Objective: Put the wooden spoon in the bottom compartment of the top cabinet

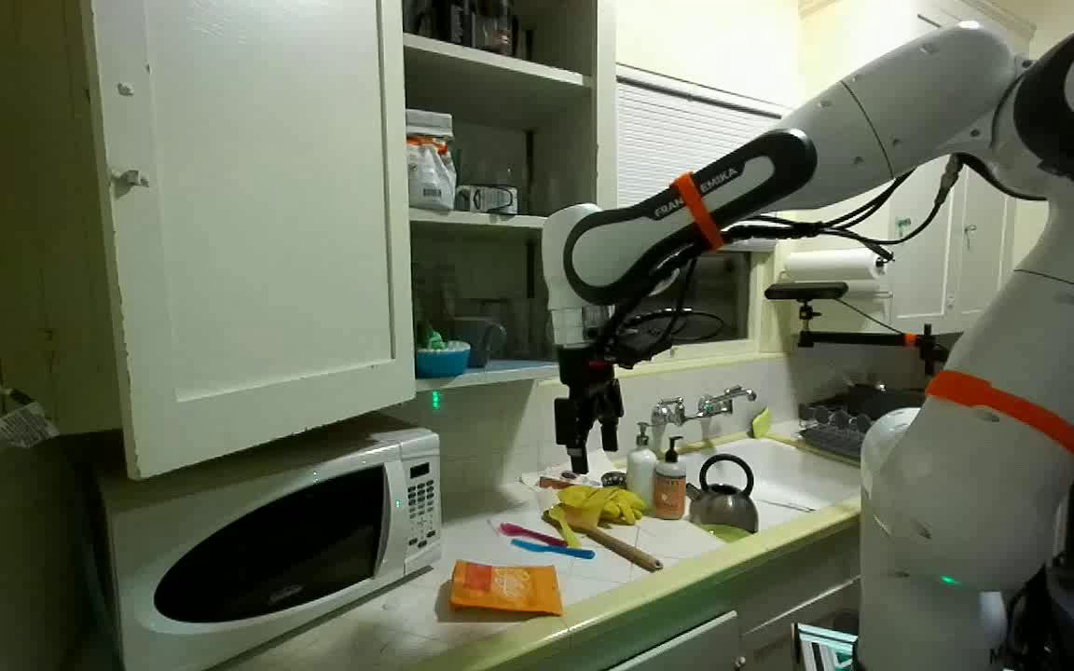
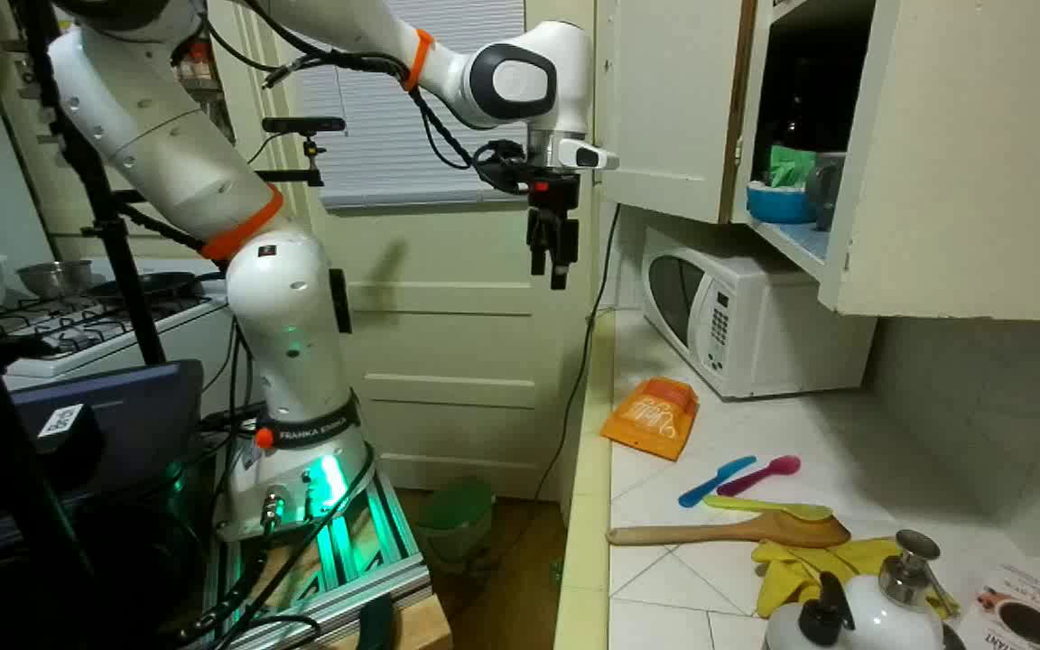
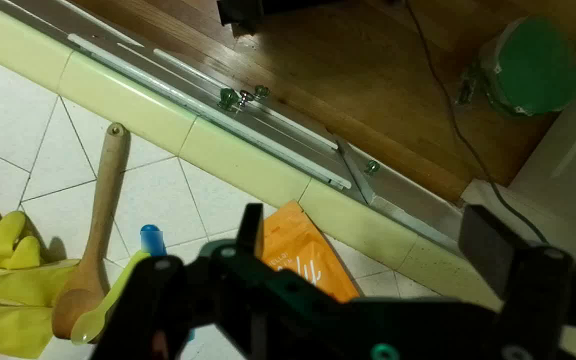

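The wooden spoon [image 1: 628, 547] lies on the counter, its handle toward the front edge; it also shows in an exterior view [image 2: 726, 532] and the wrist view [image 3: 102, 215]. Its bowl lies against the yellow gloves, partly overlapped by a yellow-green spoon. The top cabinet [image 1: 276, 214] has its panelled door open; it also shows in an exterior view [image 2: 980, 162]. Its bottom compartment [image 1: 520, 372] is open and also shows in an exterior view [image 2: 807, 236]. My gripper [image 1: 593, 449] is open and empty, pointing down above the counter, apart from the spoon; it also shows in both other views [image 2: 549, 273] [image 3: 365, 225].
A blue bowl [image 1: 442, 359] and a dark mug [image 1: 478, 340] stand in the bottom compartment. A microwave [image 1: 313, 531] stands below the open door. An orange packet [image 2: 655, 418], yellow gloves [image 2: 800, 573], blue and pink utensils, soap bottles [image 1: 670, 485] and a kettle [image 1: 725, 503] are on the counter.
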Controlling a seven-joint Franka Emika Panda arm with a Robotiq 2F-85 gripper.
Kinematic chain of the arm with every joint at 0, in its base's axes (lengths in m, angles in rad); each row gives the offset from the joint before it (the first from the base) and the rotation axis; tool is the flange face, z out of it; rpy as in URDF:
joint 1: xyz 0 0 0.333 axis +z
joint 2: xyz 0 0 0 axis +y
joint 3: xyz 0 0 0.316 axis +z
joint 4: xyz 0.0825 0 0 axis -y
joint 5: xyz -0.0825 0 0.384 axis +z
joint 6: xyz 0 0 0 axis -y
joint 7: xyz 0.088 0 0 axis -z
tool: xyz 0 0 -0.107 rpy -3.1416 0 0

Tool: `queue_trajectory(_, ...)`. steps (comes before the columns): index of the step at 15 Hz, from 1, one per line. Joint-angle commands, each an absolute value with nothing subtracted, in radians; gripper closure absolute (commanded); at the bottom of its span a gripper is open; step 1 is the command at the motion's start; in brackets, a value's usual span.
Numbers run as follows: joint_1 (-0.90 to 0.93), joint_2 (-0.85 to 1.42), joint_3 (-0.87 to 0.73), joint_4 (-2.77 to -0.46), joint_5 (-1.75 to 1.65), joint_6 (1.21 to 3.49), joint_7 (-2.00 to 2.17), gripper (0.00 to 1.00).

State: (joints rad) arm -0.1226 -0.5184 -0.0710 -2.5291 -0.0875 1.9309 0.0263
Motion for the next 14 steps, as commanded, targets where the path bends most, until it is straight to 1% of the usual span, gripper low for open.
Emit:
queue_trajectory(1,-0.12,-0.518,-0.074,-2.528,-0.089,1.929,0.027,0.0)
queue_trajectory(3,-0.12,-0.518,-0.074,-2.528,-0.089,1.929,0.027,0.0)
queue_trajectory(7,-0.165,-0.47,-0.11,-2.542,-0.115,2.122,0.05,0.0)
queue_trajectory(10,-0.228,-0.372,-0.142,-2.535,-0.203,2.266,0.048,0.0)
queue_trajectory(14,-0.321,-0.217,-0.175,-2.495,-0.352,2.364,0.094,0.0)
